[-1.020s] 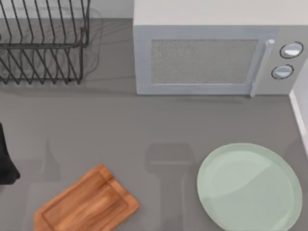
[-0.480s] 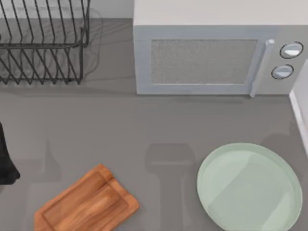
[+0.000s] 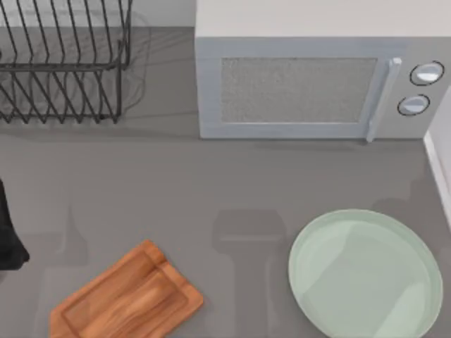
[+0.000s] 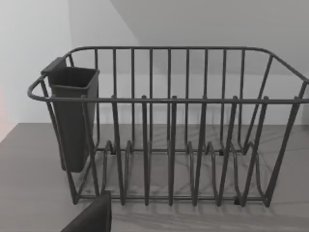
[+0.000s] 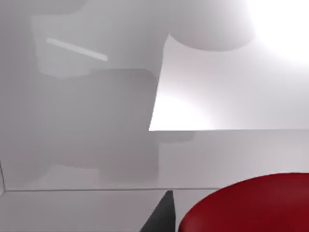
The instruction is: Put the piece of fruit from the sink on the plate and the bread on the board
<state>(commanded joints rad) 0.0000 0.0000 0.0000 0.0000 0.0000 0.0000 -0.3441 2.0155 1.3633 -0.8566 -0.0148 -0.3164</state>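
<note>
Right wrist view: the piece of fruit [image 5: 251, 205], glossy red and rounded, is seen close beneath the right arm's camera against pale sink walls, while the plate [image 3: 423, 260] and the board [image 3: 127, 299] lie bare on the table. Whether either gripper is open cannot be told. Judged small, firm and slippery, the fruit would best be pinched across its widest middle.

The middle of the tabletop [image 3: 211, 183] lies open between the board [image 3: 127, 299] at the near left and the plate [image 3: 363, 274] at the near right, both lying flat. Across the back, the microwave [image 3: 303, 88] and the wire dish rack [image 3: 60, 63] stand tall, with a narrow gap between them. In the right wrist view, the piece of fruit [image 5: 256, 205] sits close against pale walls.
</note>
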